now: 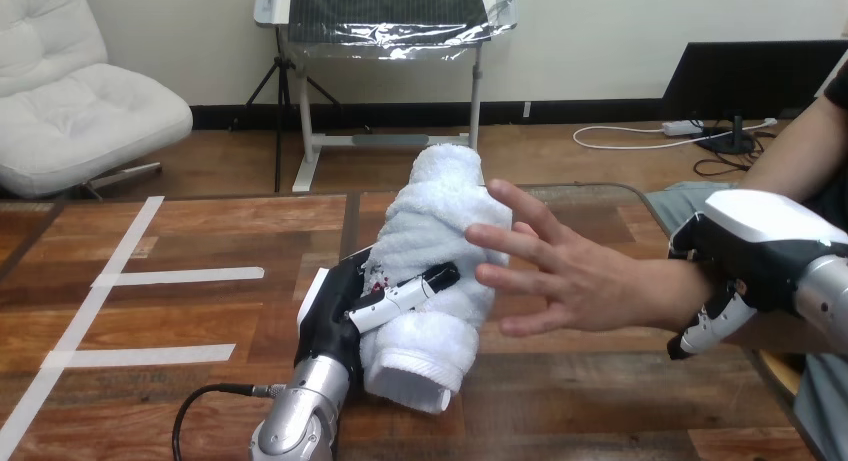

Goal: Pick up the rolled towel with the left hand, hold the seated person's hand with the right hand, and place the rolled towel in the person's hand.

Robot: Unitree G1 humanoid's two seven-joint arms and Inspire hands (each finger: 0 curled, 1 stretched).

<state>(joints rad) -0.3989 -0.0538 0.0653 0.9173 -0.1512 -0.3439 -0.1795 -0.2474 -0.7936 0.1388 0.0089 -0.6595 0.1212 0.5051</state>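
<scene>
A white rolled towel (440, 261) stands tilted above the table's middle, with my left hand (345, 311) shut on its lower half; a thumb lies across the front of the roll. The person's hand (560, 271) reaches in from the right, fingers spread, palm toward the towel, fingertips touching or almost touching its right side. My right hand (745, 251) wraps over the person's forearm near the wrist, its fingers (712, 321) curled down in front of the arm.
White tape strips (170, 277) mark the wooden table (200, 401) at the left. The table's far edge runs just behind the towel. A black cable lies near my left forearm at the bottom.
</scene>
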